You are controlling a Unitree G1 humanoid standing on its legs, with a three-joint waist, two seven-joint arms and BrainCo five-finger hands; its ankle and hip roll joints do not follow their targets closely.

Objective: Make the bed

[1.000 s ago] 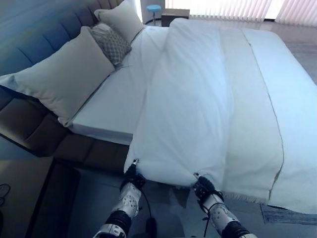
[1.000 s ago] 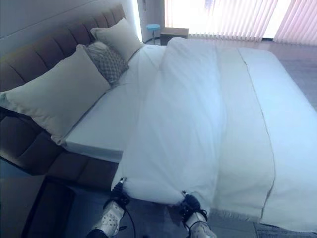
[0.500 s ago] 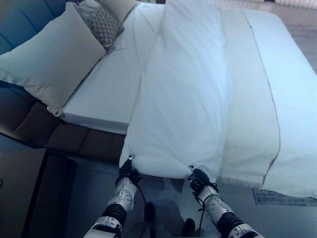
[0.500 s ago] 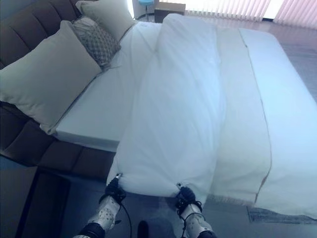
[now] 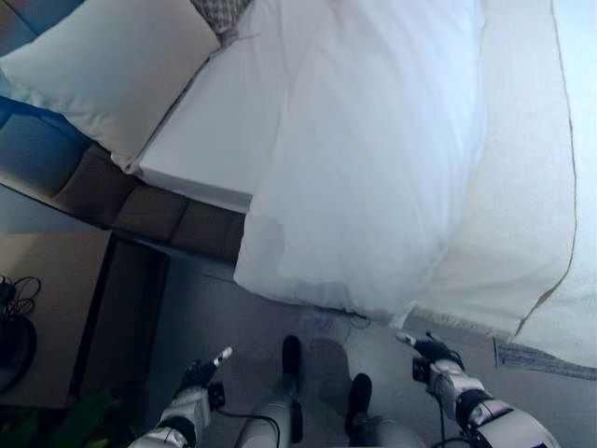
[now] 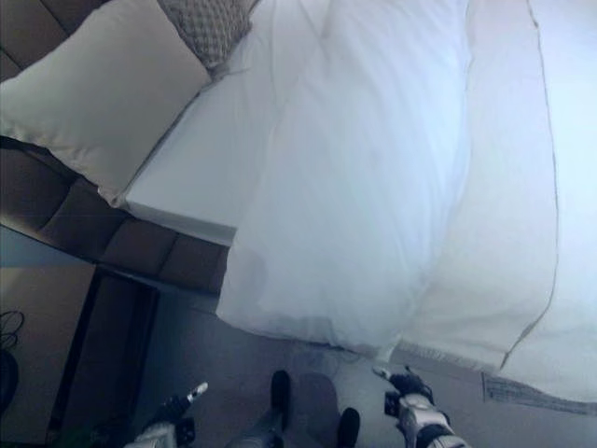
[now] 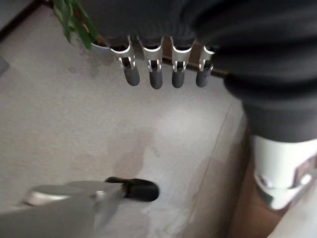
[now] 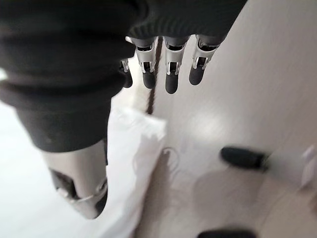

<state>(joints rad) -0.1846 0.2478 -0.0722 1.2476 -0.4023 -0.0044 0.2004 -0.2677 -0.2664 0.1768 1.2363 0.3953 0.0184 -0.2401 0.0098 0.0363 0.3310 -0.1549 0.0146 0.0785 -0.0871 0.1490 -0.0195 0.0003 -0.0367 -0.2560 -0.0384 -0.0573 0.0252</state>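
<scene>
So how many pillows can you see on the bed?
2. A big plain white pillow leans against the headboard, and a smaller patterned pillow sits just behind it, partly cut off at the picture's top edge. More may lie beyond that edge.

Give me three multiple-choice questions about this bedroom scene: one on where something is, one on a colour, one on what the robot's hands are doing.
1. Where does the duvet's near edge lie?
A. Hanging over the side of the bed
B. Flat on the floor
C. Piled on the pillows

2. What colour is the duvet?
A. Red
B. White
C. Black

3. What are the left hand and right hand doing?
A. Both gripping the duvet
B. Both open, holding nothing
C. Lifting a pillow

Answers: 1 A, its edge droops past the mattress above the floor. 2 B, plainly white. 3 B, both wrist views show straight fingers over bare floor.
</scene>
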